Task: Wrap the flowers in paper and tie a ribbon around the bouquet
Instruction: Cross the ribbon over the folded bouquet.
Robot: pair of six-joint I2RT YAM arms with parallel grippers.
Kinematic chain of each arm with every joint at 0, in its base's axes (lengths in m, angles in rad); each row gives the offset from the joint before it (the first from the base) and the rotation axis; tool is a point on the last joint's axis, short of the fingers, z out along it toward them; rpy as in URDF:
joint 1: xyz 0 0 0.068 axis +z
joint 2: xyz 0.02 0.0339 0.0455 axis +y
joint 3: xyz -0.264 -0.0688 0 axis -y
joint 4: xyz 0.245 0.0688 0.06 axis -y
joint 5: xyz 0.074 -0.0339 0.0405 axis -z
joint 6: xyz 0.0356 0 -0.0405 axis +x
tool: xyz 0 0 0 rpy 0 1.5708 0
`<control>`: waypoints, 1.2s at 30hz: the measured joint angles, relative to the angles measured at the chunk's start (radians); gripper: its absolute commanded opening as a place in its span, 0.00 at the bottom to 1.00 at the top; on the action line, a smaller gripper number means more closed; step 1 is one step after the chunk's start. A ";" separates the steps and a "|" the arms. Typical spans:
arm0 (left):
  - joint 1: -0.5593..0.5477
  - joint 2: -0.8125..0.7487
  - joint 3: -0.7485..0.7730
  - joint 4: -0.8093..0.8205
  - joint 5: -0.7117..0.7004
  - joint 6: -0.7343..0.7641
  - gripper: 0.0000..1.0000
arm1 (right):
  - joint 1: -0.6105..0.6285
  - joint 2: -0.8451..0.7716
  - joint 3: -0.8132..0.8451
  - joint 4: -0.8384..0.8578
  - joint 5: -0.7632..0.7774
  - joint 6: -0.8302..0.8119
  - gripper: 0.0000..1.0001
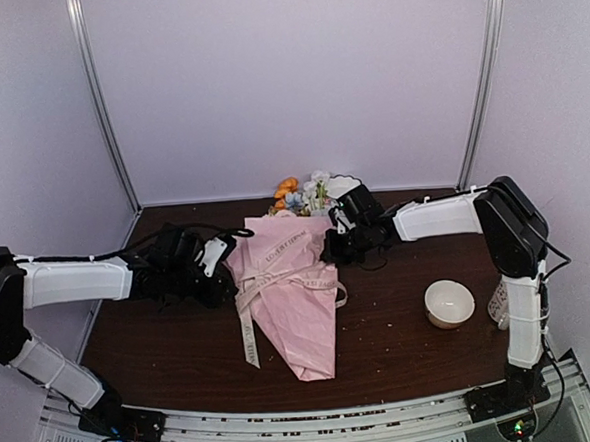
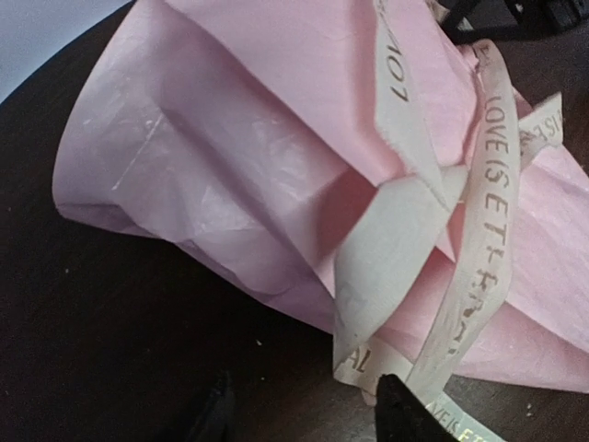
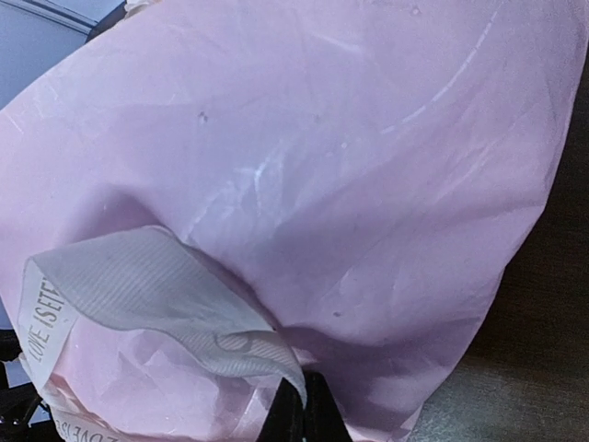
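The bouquet lies on the dark table with its pink paper [image 1: 299, 311] cone pointing toward me. The flowers [image 1: 303, 192] stick out at the far end, orange, white and pale blue. The cream ribbon [image 1: 277, 282] is looped around the cone's middle, with a tail hanging to the near left. My left gripper [image 1: 217, 258] sits at the cone's left side. In the left wrist view its jaws [image 2: 308, 414] stand open over bare table, and the ribbon [image 2: 405, 267] loop touches the right finger. My right gripper [image 1: 338, 233] is at the cone's right shoulder; its fingertips [image 3: 304, 414] are shut on a ribbon [image 3: 156, 295] end against the paper [image 3: 350, 157].
A white bowl [image 1: 448, 302] stands on the table at the right, near the right arm's base. Another white object [image 1: 499, 305] is partly hidden behind that arm. Grey walls close the table's back and sides.
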 measured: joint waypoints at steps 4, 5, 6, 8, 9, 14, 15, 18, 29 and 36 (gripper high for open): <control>0.000 -0.058 0.006 -0.022 -0.031 0.036 0.64 | 0.000 0.004 0.014 -0.010 -0.008 -0.003 0.00; -0.002 -0.072 0.016 -0.023 -0.031 0.054 0.63 | 0.001 0.004 0.014 -0.010 -0.009 -0.003 0.00; -0.006 -0.082 0.030 -0.021 -0.026 0.073 0.63 | 0.001 0.004 0.014 -0.011 -0.010 -0.003 0.00; -0.029 -0.086 0.071 -0.014 -0.009 0.132 0.64 | 0.002 0.004 0.014 -0.011 -0.011 -0.003 0.00; -0.052 -0.079 0.094 -0.010 0.000 0.167 0.64 | 0.003 0.004 0.014 -0.012 -0.012 -0.003 0.00; -0.213 0.052 0.233 0.008 0.029 0.409 0.67 | 0.005 0.004 0.014 -0.017 -0.015 -0.003 0.00; -0.232 0.083 0.246 0.006 0.023 0.449 0.68 | 0.005 0.004 0.014 -0.018 -0.017 -0.003 0.00; -0.258 0.185 0.278 -0.010 -0.008 0.563 0.67 | 0.005 0.004 0.014 -0.021 -0.020 -0.004 0.00; -0.255 0.403 0.433 -0.044 -0.187 0.649 0.00 | 0.013 0.003 0.013 -0.025 -0.078 -0.013 0.00; -0.242 0.388 0.425 -0.013 -0.157 0.586 0.00 | 0.031 0.002 -0.003 -0.023 -0.224 -0.072 0.00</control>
